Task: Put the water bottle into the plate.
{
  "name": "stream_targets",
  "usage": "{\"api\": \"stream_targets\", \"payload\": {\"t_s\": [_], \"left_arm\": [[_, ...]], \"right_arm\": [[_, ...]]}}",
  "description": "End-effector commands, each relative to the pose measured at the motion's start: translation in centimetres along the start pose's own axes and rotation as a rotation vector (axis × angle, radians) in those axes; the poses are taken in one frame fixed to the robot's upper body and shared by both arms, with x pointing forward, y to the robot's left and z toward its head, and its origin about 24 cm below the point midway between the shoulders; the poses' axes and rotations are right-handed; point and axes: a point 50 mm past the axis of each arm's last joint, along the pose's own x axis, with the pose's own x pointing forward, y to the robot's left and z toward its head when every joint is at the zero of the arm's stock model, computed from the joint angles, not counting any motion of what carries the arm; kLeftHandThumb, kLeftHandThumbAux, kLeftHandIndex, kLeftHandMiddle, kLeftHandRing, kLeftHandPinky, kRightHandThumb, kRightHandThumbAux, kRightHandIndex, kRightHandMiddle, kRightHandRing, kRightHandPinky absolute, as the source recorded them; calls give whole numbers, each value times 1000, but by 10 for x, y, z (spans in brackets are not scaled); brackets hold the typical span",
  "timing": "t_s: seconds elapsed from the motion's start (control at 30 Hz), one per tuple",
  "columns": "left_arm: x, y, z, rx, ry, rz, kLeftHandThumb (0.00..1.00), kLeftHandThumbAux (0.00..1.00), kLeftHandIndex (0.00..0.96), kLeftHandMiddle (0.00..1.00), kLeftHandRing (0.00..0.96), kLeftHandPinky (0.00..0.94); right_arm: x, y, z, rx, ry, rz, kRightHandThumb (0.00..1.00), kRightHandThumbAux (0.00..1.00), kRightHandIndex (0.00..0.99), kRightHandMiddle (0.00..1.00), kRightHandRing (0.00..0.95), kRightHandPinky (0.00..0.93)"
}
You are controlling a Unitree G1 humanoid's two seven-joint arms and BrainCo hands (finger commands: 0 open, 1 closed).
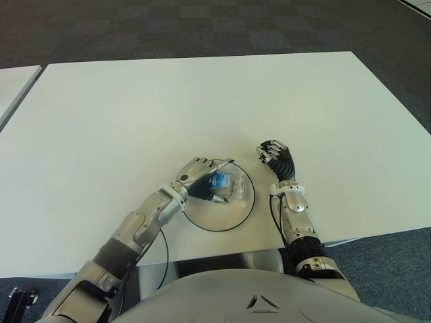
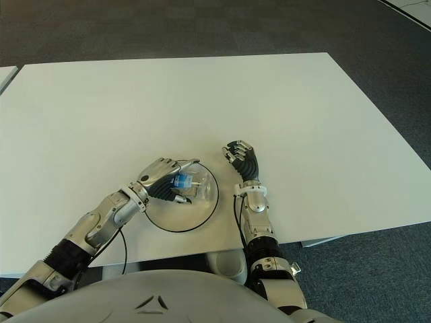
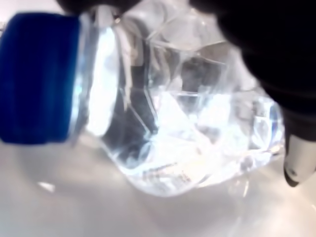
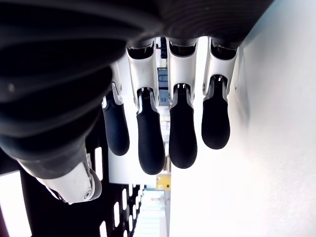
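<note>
Silver-metal forearms with ribbed black sleeves and thin black cables; the left robot hand (image 1: 201,176) and right robot hand (image 1: 275,156) have silver knuckles and black rubber fingertips (image 4: 151,144).

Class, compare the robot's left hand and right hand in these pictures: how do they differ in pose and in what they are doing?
The left hand is over the plate, fingers closed around the water bottle; the right hand shows beside the plate, on its right, holding nothing.
The left hand's fingers wrap the clear bottle body; the right hand's fingers hang relaxed.
Both show over the white table and have dark fingers.
</note>
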Motion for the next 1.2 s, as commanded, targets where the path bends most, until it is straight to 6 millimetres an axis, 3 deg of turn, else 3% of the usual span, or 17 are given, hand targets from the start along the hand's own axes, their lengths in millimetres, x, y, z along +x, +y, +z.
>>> {"api": "stream_targets", "payload": {"t_s": [0.03,0.17,0.3,0.8,1.2], "left_arm": [[-6,-7,-5,29,21,-49,533,556,16,113,105,99],[-6,-4,-4,47,12,-18,451,546,3,36,27,21],[-7,-3,-3,61,7,7,389,523,0,7,5,4],[-10,5,0,101,-29,91,219,353,0,0,0,0],[-11,9,2,144,-35,135,144,300,0,0,0,0]], "right_arm": [[-5,1,-9,12,50,-7,706,728,432,595,607,618],[-5,1,-9,14,48,-8,706,728,432,595,605,618],[-5,1,-9,13,49,-6,706,728,432,596,605,616],[-6,1,-9,4,59,-9,706,728,432,600,606,614],[-6,1,-9,7,63,-17,706,729,432,598,602,611]]}}
